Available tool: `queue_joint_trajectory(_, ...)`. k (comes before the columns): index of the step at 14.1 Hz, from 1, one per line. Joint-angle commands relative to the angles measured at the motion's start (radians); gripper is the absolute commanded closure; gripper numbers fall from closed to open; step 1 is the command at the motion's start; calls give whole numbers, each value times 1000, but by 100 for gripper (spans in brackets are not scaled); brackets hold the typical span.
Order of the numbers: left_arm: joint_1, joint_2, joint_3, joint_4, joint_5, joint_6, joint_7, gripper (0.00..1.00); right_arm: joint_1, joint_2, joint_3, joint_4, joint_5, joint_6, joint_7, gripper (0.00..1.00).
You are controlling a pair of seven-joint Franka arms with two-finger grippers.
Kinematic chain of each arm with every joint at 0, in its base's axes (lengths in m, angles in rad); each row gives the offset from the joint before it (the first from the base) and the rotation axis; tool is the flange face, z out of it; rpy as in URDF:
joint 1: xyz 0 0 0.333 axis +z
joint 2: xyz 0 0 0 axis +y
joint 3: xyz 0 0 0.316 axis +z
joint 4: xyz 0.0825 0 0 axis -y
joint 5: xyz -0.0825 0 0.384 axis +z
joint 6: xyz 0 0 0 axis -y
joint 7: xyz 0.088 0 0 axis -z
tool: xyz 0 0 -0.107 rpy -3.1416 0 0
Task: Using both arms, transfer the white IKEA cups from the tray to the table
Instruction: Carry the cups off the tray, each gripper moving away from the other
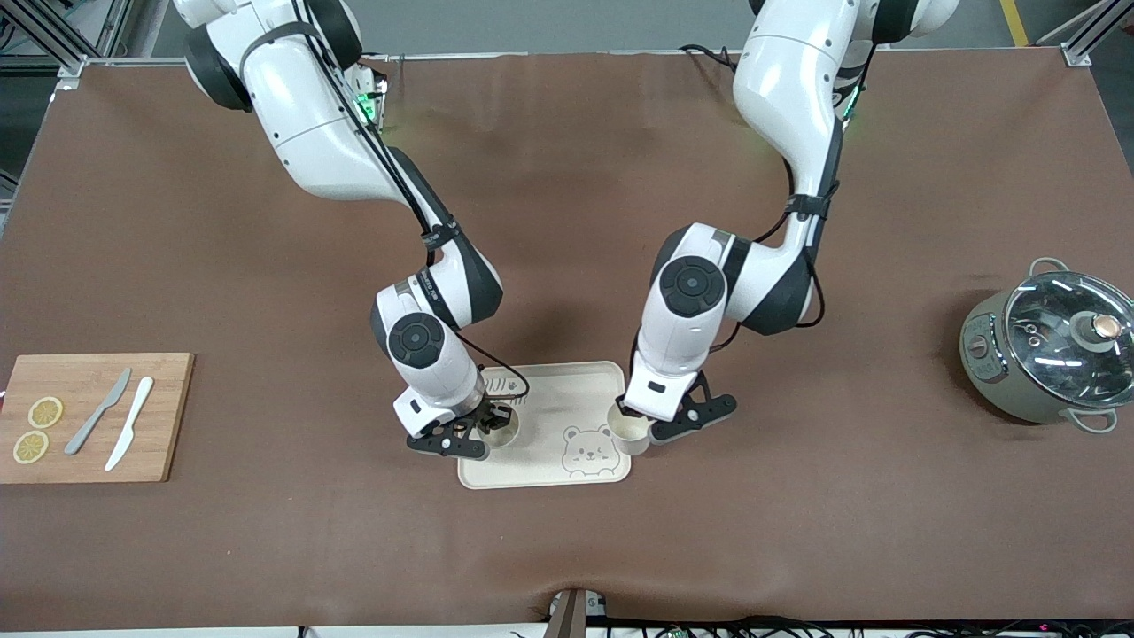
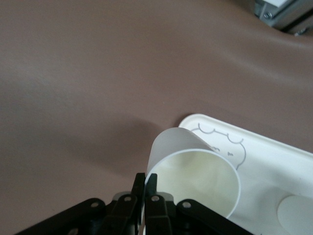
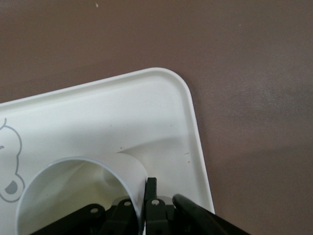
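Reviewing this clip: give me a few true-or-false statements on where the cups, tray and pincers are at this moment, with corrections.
1. Each pincer is shut on a cup's wall. True: the left pincer grips one white cup, the right pincer the other cup.
2. Both cups are over the wooden board. False: they are at the bear-printed tray.
3. The pot has its glass lid on. True.
4. The two knives lie on the tray. False: the knives lie on the cutting board, beside lemon slices.
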Motion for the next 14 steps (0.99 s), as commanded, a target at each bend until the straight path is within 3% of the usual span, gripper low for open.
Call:
queue_joint_trajectory(1,35,-30,-5,-12,9,-60,49,100,-5,-23,5,6,1,-35,10,100)
queue_joint_trajectory(6,131,-73,-9,-12,-34,-162,220,100,-66,-139,11,50,1,-316,-46,100)
queue_joint_trajectory(10,228,-98,-5,-17,-105,-238,334,100,-198,-256,11,47,19,-462,-347,100)
queue_joint_trajectory(14,323,-101,0,-15,-104,-388,509,100,-341,-286,9,44,21,-516,-649,100)
